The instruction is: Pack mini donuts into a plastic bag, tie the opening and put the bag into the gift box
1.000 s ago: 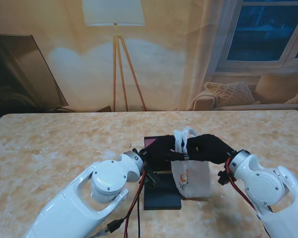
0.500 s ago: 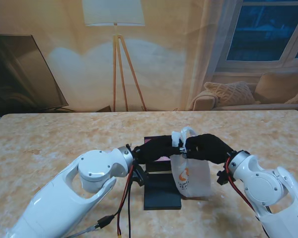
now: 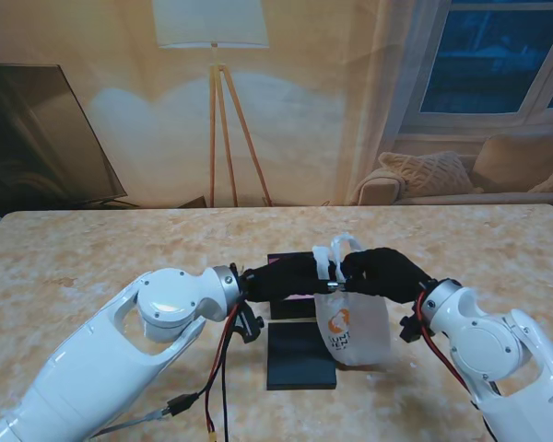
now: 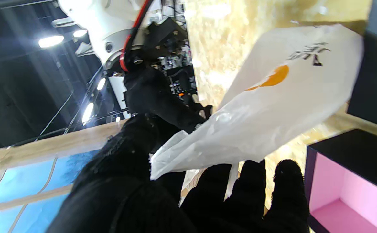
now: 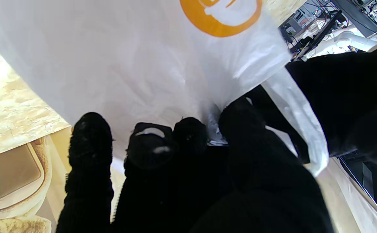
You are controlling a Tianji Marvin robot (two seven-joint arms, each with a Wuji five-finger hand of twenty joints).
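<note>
From the stand's view, we had both black-gloved hands meeting at the top of the white plastic bag (image 3: 350, 322), our left hand (image 3: 290, 274) coming in from the left and our right hand (image 3: 380, 273) from the right, only the right one gripping the bag. The bag hung by its neck just right of the black lid (image 3: 300, 354), with the gift box (image 3: 290, 308) mostly hidden under our left forearm. In the left wrist view, our left hand (image 4: 162, 181) was open beside a folded edge of the bag (image 4: 272, 106), and the box's pink interior (image 4: 347, 191) stood open close by. In the right wrist view, our right hand (image 5: 182, 168) was clamped on the gathered plastic (image 5: 136, 68) at the neck, with one handle strip (image 5: 300, 113) trailing past it. We could not see any donuts through the plastic. We judged that we were in the tying step; the next move called for crossing the handles and drawing them tight without losing our grip.
</note>
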